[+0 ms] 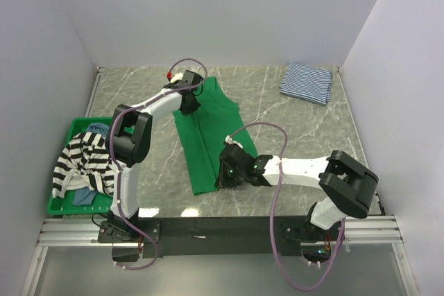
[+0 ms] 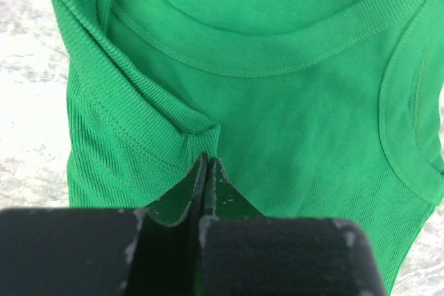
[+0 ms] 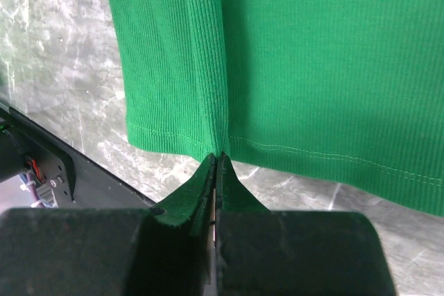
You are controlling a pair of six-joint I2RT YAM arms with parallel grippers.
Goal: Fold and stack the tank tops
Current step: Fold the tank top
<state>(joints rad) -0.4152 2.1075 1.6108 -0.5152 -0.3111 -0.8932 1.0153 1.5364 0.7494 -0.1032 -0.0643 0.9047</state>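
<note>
Green tank top (image 1: pixel 208 136): lies mid-table, left long edge lapped over, fold unfinished. Runs roughly near–far; neckline far, hem near. Left gripper (image 2: pixel 207 164): pinches doubled cloth beside the neckline. Right gripper (image 3: pixel 216 161): clamps the hem. Thin-striped top (image 1: pixel 306 82): sits folded, far right, one done. Bold-striped top (image 1: pixel 87 161), blue top (image 1: pixel 97 128): wait heaped in bin (image 1: pixel 59 207), left.

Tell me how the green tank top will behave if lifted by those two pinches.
Probably floppy: the green tank top creases and bunches at the left gripper. Likely light, since the thin ribbed knit lies flat. It would probably sag between that and the right gripper.
</note>
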